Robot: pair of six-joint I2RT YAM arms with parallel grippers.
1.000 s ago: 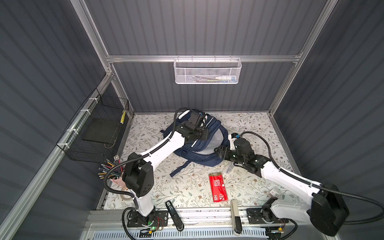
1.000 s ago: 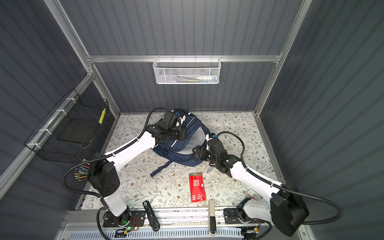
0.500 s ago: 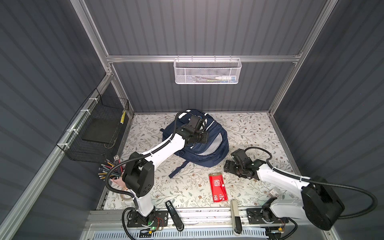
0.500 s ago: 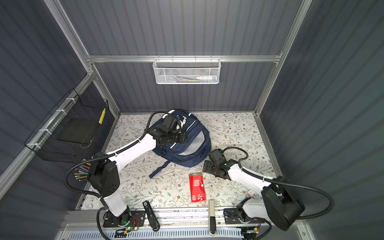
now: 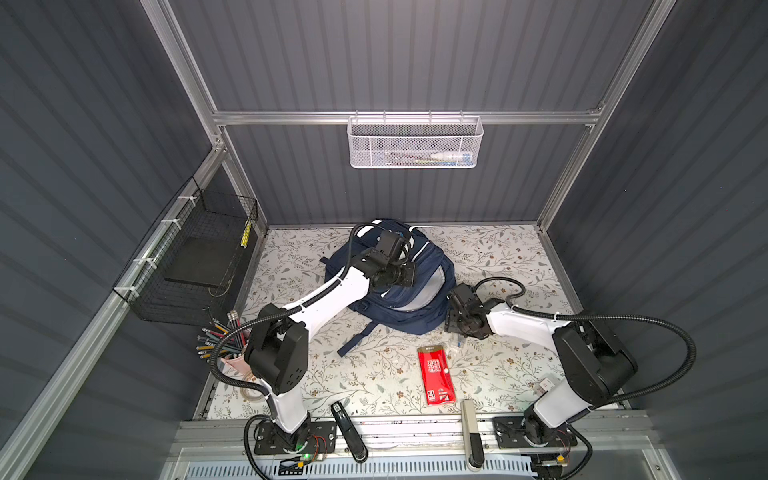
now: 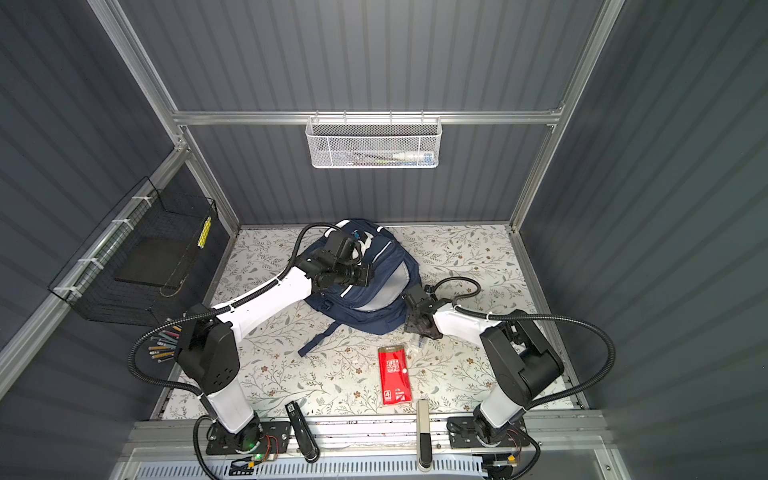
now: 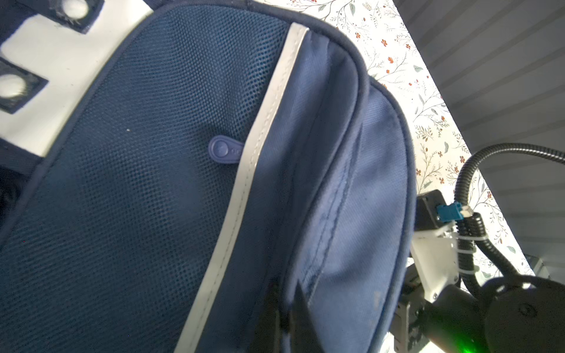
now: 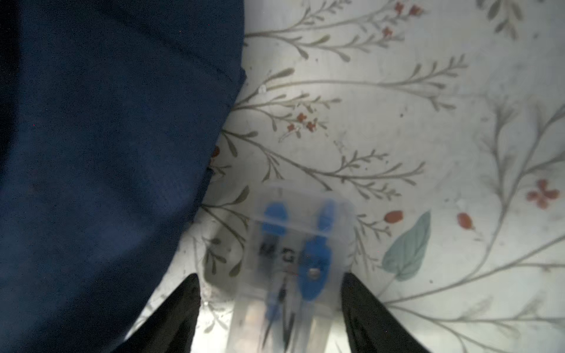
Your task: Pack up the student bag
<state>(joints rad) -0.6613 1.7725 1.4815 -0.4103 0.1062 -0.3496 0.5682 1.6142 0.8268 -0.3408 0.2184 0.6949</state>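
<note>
Just beside the large navy blue fabric student bag (image 5: 415,320), a clear plastic compass case (image 8: 302,238) lies lengthwise between the spread jaws of the right gripper (image 8: 270,276); the left gripper (image 7: 284,293) pinches the bag's rim.

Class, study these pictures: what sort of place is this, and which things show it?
Probably a robot test booth staged as a study desk: ribbed grey walls on an aluminium frame, two robot arms on a front rail, plus a student bag and pencils.
</note>
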